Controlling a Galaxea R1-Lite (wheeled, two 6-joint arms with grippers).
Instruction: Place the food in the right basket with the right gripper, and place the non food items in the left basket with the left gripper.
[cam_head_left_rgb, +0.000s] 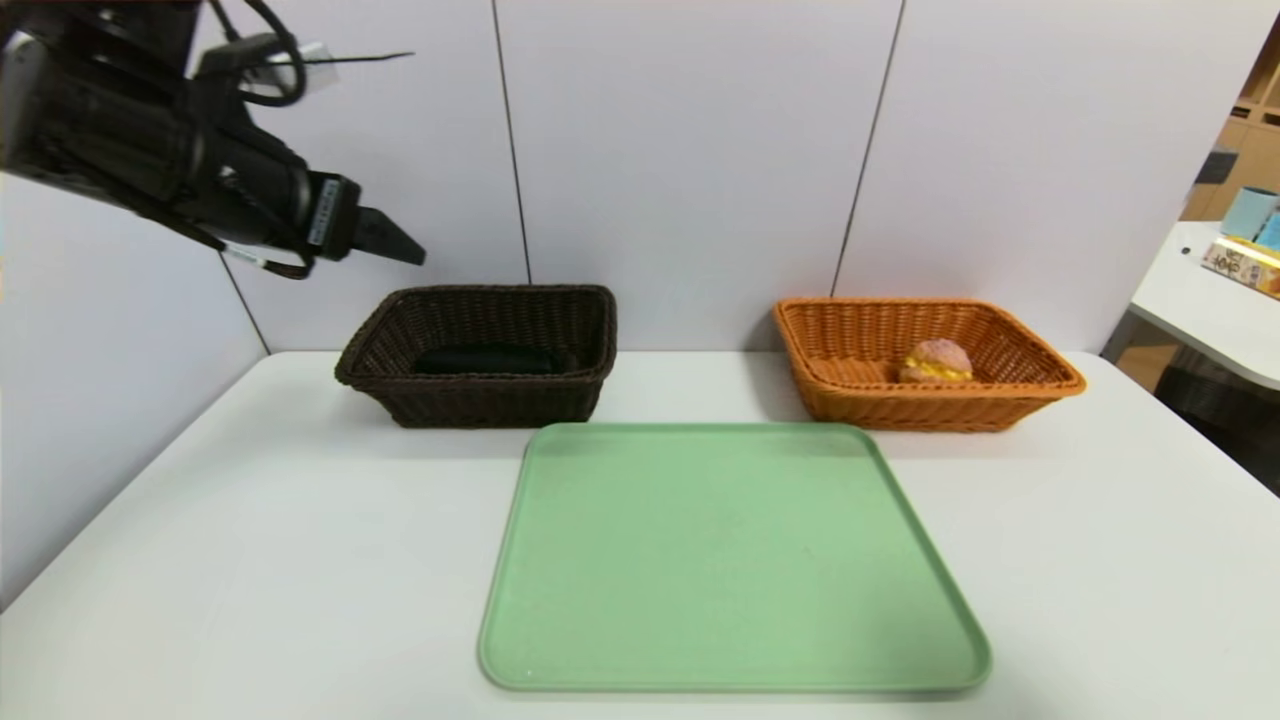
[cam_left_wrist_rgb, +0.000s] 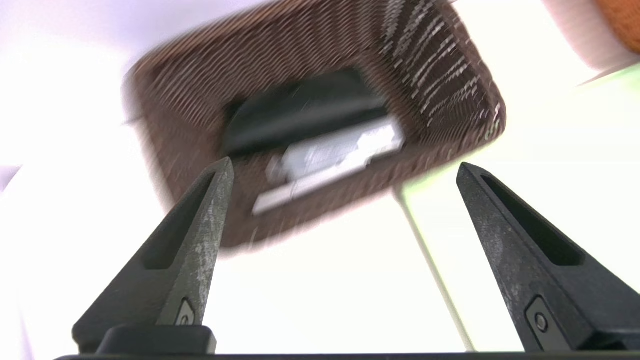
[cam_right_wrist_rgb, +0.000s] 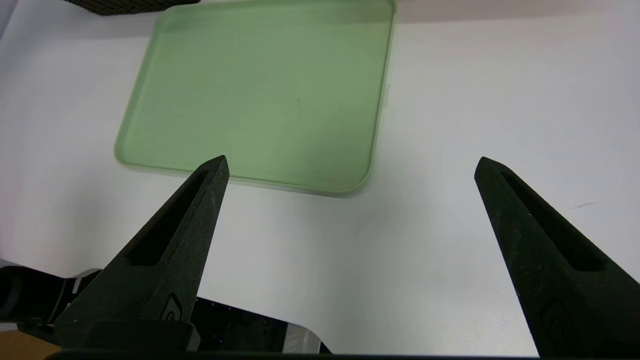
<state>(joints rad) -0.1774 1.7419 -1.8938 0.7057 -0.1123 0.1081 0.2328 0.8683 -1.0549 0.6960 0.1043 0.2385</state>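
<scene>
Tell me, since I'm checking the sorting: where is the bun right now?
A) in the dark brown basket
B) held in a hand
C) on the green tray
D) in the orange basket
D: the bun sits inside the orange basket, while the green tray lies bare and both open hands hold nothing.

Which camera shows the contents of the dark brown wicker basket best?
The left wrist view: it looks down into the dark brown wicker basket, showing black cloth and pale items, blurred. The head view shows only the cloth; the right wrist view, a corner.
</scene>
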